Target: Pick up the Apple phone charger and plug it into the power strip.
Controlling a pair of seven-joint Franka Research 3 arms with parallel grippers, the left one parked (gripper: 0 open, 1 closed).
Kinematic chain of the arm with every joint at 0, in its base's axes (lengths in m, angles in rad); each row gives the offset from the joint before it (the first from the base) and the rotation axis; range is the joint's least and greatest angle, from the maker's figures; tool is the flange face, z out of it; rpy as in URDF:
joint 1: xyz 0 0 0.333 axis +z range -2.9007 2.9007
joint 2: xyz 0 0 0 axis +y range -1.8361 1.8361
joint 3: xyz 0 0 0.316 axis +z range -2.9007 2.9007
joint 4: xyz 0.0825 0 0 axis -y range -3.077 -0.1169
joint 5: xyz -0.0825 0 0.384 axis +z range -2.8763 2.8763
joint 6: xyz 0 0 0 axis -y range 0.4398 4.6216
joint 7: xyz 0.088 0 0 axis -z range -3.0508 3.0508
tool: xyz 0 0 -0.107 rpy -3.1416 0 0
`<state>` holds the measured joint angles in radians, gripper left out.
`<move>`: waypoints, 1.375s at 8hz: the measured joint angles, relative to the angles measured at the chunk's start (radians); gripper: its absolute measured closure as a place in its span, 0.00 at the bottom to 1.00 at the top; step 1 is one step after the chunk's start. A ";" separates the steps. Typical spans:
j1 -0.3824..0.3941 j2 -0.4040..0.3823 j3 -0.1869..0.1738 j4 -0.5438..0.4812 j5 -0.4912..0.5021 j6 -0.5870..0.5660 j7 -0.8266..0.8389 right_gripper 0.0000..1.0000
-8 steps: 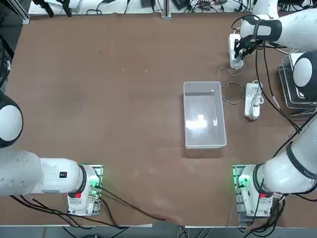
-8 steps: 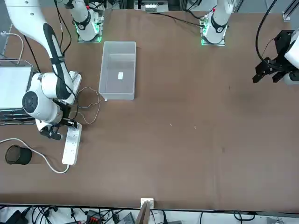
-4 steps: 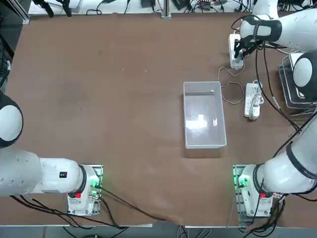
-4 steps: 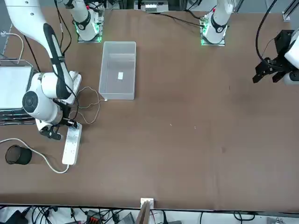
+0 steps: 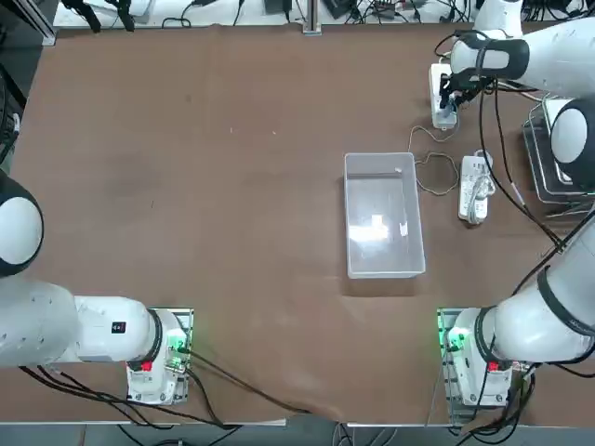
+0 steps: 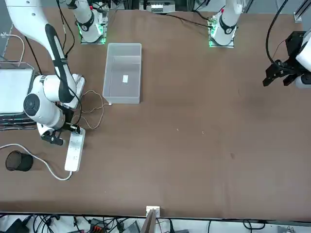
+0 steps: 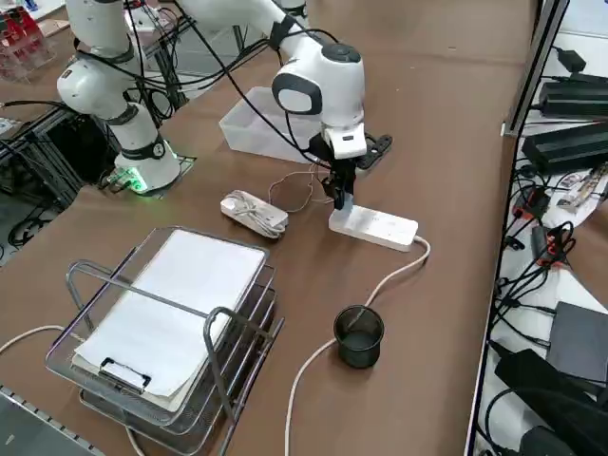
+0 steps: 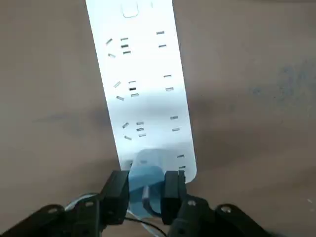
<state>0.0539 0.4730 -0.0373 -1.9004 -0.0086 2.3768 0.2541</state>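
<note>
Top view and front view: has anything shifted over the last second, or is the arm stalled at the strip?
Nothing visibly moved. The right pincer stays shut on the Apple phone charger, held at the near end of the power strip. Strip, clear bin and bundled-cord strip lie as before.

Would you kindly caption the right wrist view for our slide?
Right gripper holding the Apple phone charger at the power strip's end socket.

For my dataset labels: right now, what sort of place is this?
Probably a robotics lab: fixed arms at a brown table, the right gripper holding a charger at a power strip, cables and power bricks alongside.
</note>
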 joint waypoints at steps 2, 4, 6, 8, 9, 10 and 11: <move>0.000 -0.001 0.000 -0.006 -0.001 0.016 -0.002 0.63; 0.000 -0.002 0.000 -0.008 -0.002 0.021 -0.003 0.63; 0.000 -0.004 0.000 -0.018 -0.004 0.040 -0.004 0.63; 0.000 -0.010 0.000 -0.031 -0.005 0.058 -0.005 0.63; 0.000 -0.011 -0.001 -0.035 -0.006 0.064 -0.005 0.63; 0.000 -0.012 -0.001 -0.039 -0.006 0.072 -0.005 0.63; 0.000 -0.014 -0.001 -0.043 -0.006 0.079 -0.006 0.63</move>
<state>0.0538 0.4594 -0.0382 -1.9433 -0.0146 2.4553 0.2484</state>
